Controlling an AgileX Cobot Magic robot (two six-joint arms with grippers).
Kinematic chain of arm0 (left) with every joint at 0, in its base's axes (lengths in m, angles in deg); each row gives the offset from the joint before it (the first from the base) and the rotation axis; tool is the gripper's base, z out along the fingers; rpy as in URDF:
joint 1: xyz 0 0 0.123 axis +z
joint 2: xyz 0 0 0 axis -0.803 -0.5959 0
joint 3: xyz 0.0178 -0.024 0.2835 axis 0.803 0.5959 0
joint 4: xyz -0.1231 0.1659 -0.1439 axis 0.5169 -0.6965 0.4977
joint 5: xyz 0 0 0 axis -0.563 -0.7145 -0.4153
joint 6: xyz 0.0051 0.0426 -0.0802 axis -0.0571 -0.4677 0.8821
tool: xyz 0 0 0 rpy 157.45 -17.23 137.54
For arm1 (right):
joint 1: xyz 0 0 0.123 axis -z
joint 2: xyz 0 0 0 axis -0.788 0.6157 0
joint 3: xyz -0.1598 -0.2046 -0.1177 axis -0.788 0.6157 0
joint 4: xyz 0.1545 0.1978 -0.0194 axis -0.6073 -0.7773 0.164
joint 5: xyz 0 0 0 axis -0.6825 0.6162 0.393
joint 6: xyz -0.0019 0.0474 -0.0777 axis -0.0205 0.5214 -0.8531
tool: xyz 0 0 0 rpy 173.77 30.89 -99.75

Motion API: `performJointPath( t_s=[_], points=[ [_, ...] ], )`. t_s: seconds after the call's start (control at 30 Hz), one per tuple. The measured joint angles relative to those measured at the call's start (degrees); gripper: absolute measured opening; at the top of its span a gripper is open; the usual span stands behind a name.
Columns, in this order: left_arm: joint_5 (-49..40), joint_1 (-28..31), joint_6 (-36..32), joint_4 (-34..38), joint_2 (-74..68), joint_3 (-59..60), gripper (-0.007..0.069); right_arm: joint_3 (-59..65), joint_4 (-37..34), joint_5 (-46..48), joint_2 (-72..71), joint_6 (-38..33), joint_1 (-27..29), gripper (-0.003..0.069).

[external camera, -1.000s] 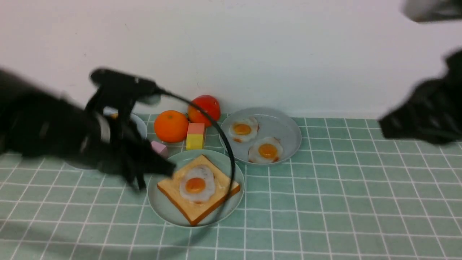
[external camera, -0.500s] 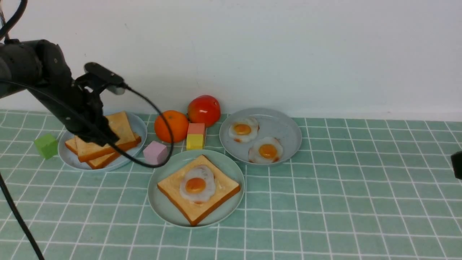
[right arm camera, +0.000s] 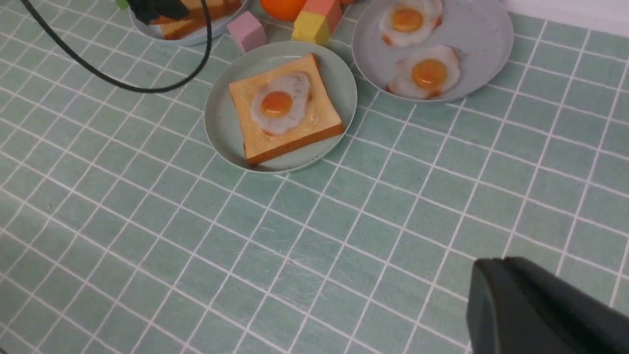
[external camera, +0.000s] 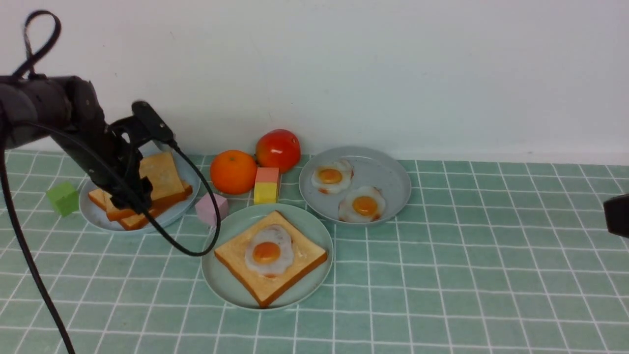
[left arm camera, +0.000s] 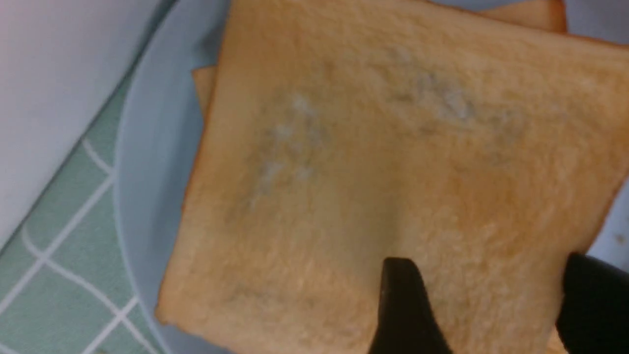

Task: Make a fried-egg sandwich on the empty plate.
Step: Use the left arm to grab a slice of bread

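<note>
Left tool (left arm camera: 484,290), fingers apart, above the blue plate's (left arm camera: 147,196) inner edge, over toast (left arm camera: 344,196).

So my left arm (external camera: 93,132) is mostly matte black, with a greyish, rounded section further back. A thick black cable (external camera: 216,216) loops off it in a big curve, and there's a smaller loop (external camera: 44,39) up top. My left gripper's fingers (left arm camera: 408,314) are plain black with rounded tips. What shows of my right arm (external camera: 618,216) is a dark, blocky bit, honestly.
</note>
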Motion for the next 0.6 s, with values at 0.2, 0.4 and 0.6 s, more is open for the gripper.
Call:
performJointPath(
  t_s=[0.2,0.4,0.6],
  points=[
    [-0.5,0.0,1.4,-0.3,-0.8,-0.4,0.0300,0.0,-0.2,-1.6,0.0,0.4,0.0,0.0014],
    [-2.6,-0.2,4.9,-0.4,0.1,-0.5,0.0017,0.0,-1.5,-1.6,0.0,0.4,0.0,0.0014],
    [-7.6,-0.4,8.9,-0.6,6.2,-0.1,-0.0011,0.0,-1.7,-1.1,0.0,0.4,0.0,0.0020]
  ],
)
